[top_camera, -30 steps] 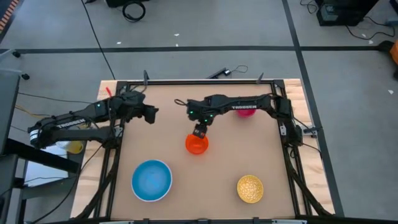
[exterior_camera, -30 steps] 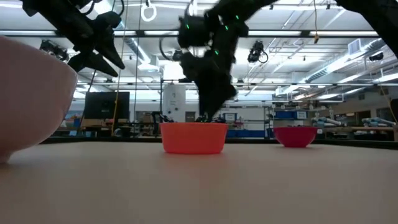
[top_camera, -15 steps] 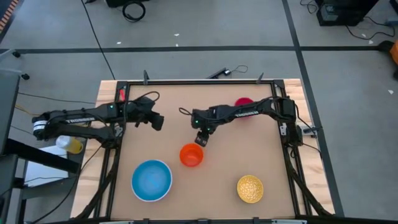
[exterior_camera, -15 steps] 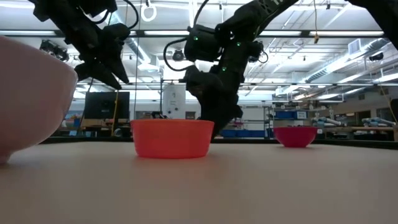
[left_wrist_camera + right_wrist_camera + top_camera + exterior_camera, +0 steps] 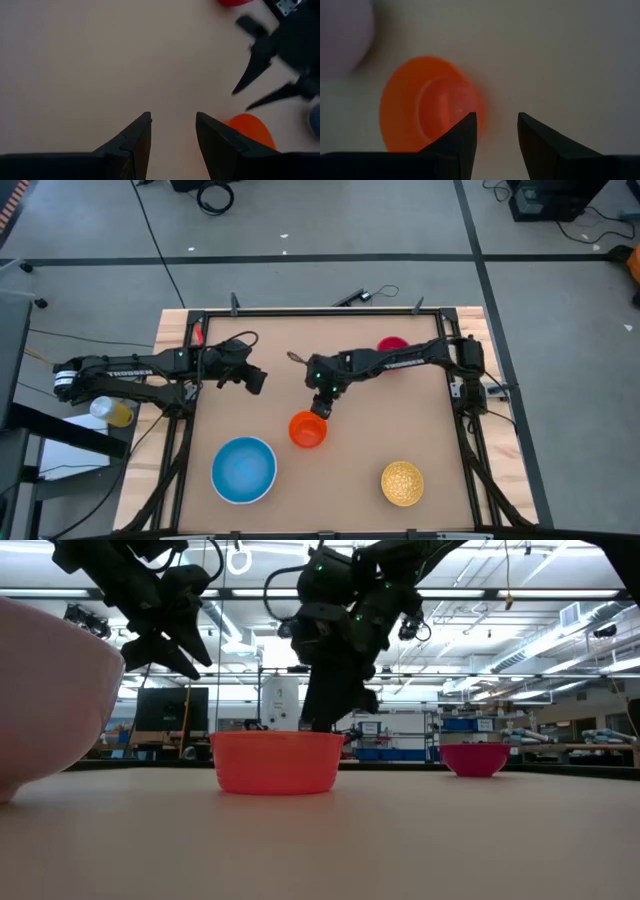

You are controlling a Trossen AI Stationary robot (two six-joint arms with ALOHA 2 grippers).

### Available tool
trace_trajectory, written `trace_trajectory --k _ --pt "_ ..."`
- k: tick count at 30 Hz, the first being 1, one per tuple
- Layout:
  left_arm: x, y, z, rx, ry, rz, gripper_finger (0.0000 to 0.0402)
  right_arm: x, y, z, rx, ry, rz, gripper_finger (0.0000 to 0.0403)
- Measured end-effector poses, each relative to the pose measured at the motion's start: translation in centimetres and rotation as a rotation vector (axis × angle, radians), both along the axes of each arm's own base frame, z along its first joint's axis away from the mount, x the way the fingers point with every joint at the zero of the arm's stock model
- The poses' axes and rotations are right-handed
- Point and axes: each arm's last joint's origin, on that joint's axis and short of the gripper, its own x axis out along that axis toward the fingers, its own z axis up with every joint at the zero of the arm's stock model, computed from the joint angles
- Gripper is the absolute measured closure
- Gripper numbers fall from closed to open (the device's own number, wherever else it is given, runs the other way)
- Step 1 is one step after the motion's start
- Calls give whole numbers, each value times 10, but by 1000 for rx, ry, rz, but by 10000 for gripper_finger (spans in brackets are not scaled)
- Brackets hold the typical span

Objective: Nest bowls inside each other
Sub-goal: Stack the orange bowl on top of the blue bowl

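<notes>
The orange bowl [image 5: 308, 429] stands upright on its base near the table's middle. My right gripper [image 5: 322, 408] hangs open just beyond its far right rim, slanting down, with only bare table between the fingers [image 5: 497, 122]. My left gripper [image 5: 257, 381] is open in the air over the left half of the table, with nothing between its fingers [image 5: 172, 122]. A light blue bowl with a white outside [image 5: 243, 470] sits at the near left. At the near right is the speckled yellow bowl [image 5: 402, 483]. The red bowl [image 5: 392, 344] at the far right is partly hidden by my right arm.
A black frame [image 5: 330, 311] runs around the tan tabletop. In the low view the big pale bowl [image 5: 45, 690] fills the near left. Bare table lies between the orange bowl and the yellow bowl.
The orange bowl has slid toward the table's near edge and a little left, staying upright, and then come to rest. My right gripper went the same way and tipped steeper. My left gripper has moved toward the table's middle and a little down.
</notes>
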Motion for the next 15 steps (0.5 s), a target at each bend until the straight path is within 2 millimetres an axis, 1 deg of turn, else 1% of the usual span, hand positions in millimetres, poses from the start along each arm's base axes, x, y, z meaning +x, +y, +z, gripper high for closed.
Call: trace_trajectory --k 5,8,9,11,15 --pt "2 -5 1 -43 -28 16 244 8 14 -18 -27 13 31 258" --pt "3 -8 2 -71 -50 24 244 9 16 -31 -45 45 33 273" --pt "4 -10 2 -81 -61 26 244 10 17 -35 -48 56 40 281" --pt "5 -12 3 -98 -79 28 244 10 17 -36 -59 55 53 307" --pt "7 -19 4 -141 -109 32 244 10 17 -34 -98 37 65 381"
